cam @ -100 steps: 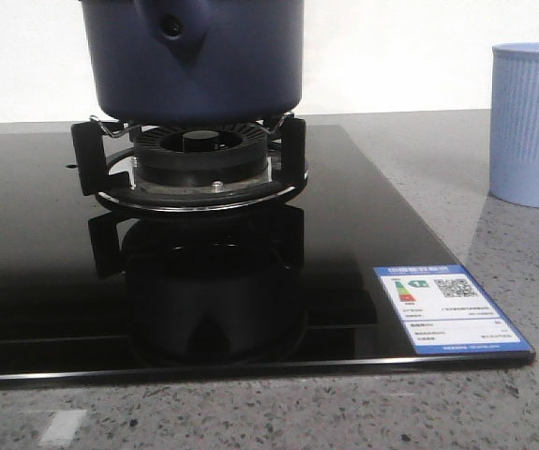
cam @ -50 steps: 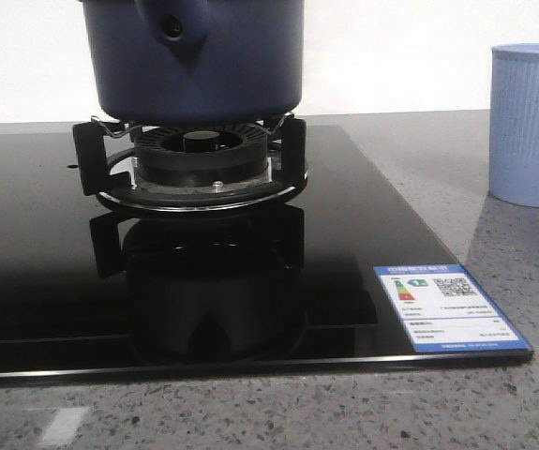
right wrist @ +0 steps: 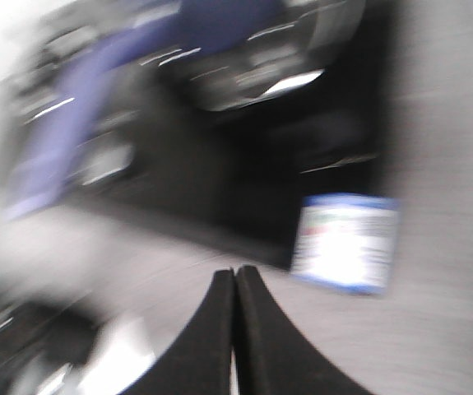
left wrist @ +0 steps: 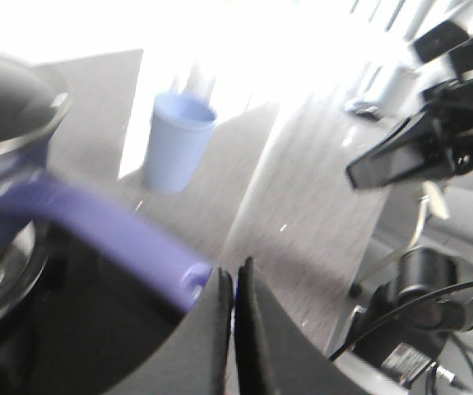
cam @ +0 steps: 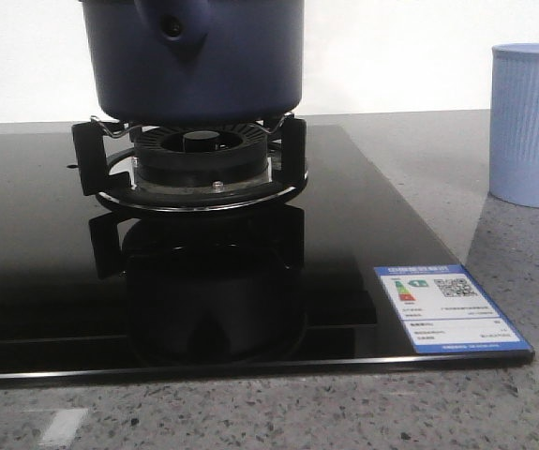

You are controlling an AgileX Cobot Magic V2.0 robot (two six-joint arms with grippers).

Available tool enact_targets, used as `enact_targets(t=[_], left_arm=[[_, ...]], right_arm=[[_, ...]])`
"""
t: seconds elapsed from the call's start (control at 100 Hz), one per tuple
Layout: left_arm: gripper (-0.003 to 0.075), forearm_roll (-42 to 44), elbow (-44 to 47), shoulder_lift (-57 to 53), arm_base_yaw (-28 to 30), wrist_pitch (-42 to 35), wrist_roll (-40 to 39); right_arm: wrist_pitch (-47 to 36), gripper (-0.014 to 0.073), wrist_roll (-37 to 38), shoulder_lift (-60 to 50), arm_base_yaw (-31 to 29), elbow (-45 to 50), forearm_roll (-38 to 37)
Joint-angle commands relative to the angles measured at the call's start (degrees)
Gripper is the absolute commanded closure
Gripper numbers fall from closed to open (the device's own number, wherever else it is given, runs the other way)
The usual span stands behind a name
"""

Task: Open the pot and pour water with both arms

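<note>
The dark navy-blue pot [cam: 194, 61] stands on the gas burner [cam: 199, 169], its handle stub with a round hole [cam: 172, 26] pointing at the camera. In the left wrist view the pot [left wrist: 6, 123] has a lid on, and its long blue handle [left wrist: 113, 239] ends just beside my left gripper [left wrist: 234, 276], which is shut and empty. The right wrist view is blurred; my right gripper [right wrist: 234, 276] is shut and empty above the counter in front of the stove, the pot [right wrist: 220, 16] far off. Neither gripper shows in the front view.
A pale-blue ribbed cup [cam: 531, 122] stands on the grey speckled counter [cam: 494, 225] to the right of the black glass stove top [cam: 44, 272]; it also shows in the left wrist view [left wrist: 177, 140]. A blue-and-white energy label [cam: 449, 307] sits at the stove's front right corner.
</note>
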Motion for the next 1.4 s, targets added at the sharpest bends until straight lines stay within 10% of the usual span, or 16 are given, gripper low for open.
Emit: enact_targets(t=[0.0,0.25,0.41,0.54,0.74,1.39], left_arm=[[0.0738,-6.6,-2.0,0.7,-0.4,-0.3,3.2],[0.0726,-6.6,-2.0,1.1,-2.4,-7.2,13.0],[0.0504,-6.6,-2.0,1.1,-4.5,-11.7,24.3],[0.0261,-6.6,-2.0,1.5,-4.8,-21.7,25.7],[0.0226,-6.4,-3.4,6.9,-5.4,-26.8,25.9],[0.0122,-6.7,-24.8,37.9,-14.6,-32.6,35.8]], right_arm=[[-1.0,0.0667,-13.0,1.9,-0.2,-2.2,16.4],[-13.3,0.0666,-38.0,2.1,-0.2,-2.2,21.8],[-16.5,0.0619,-48.0,2.1,-0.2,-2.2,21.0],[-18.6,0.0389,-48.9,2.1,-0.2,-2.2,20.2],[-20.1,0.0004,-48.9,2.1,-0.2,-2.2,18.9],[-21.9,-0.0010,-48.9,2.1,1.1,-2.2,18.8]])
